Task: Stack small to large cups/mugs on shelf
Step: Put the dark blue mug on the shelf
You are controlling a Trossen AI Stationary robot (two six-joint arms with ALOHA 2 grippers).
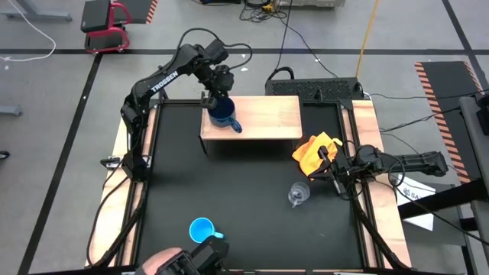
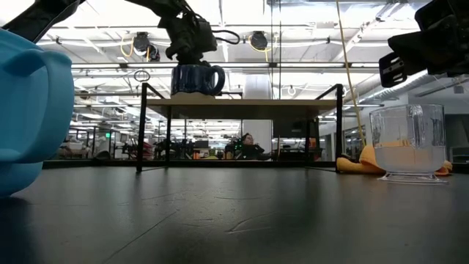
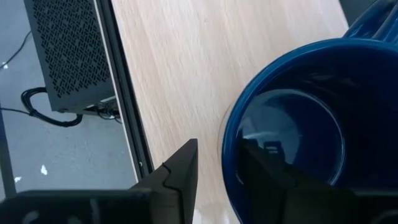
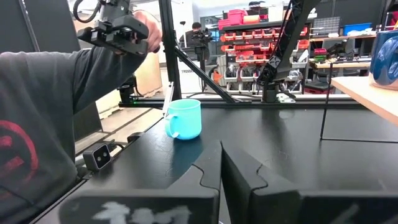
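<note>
On the shelf, directly under our left tool, stands the navy mug; the tool's fingers straddle its rim, one inside and one outside, parted and not clamping. Our right tool is clenched empty beside the orange cloth, the glass cup near it. Well apart on the bench sits the sky-blue mug.

I see a black table carrying the shelf at its far edge; the navy mug stands upright on the shelf's wood top; sky-blue mug, glass cup and orange cloth rest on the table.
</note>
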